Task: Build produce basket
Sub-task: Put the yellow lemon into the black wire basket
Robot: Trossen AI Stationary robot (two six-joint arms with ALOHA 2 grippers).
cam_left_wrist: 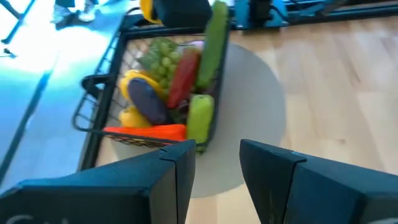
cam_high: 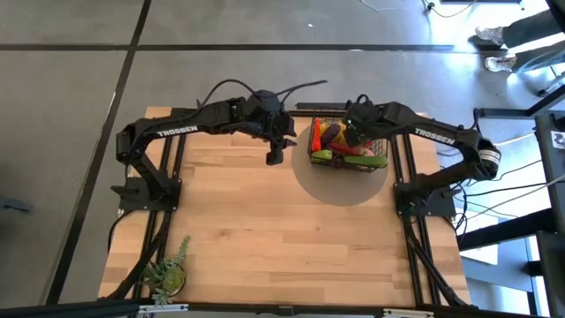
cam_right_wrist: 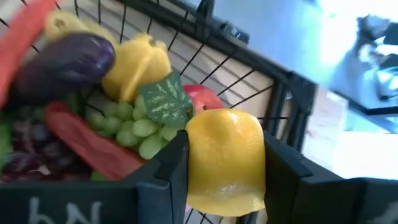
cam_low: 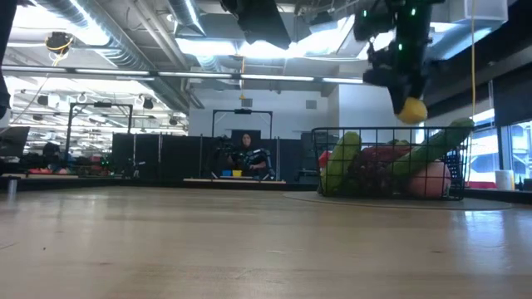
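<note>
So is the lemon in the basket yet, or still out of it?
Still out. The right pincer is shut on the lemon and holds it above the basket; in the low view it hangs clear over the rim.

Four viewpoints, all sharing the basket [cam_high: 347,146].
Looked straight down over the whole bench [cam_high: 265,221]; level across it at bench-top height; closely past each gripper from both wrists.

A potted plant [cam_high: 168,276] stood at the near left corner of the wooden table [cam_high: 265,230]. A grey round mat [cam_high: 340,187] lay on the table. A person [cam_low: 246,154] sat far behind the table.
</note>
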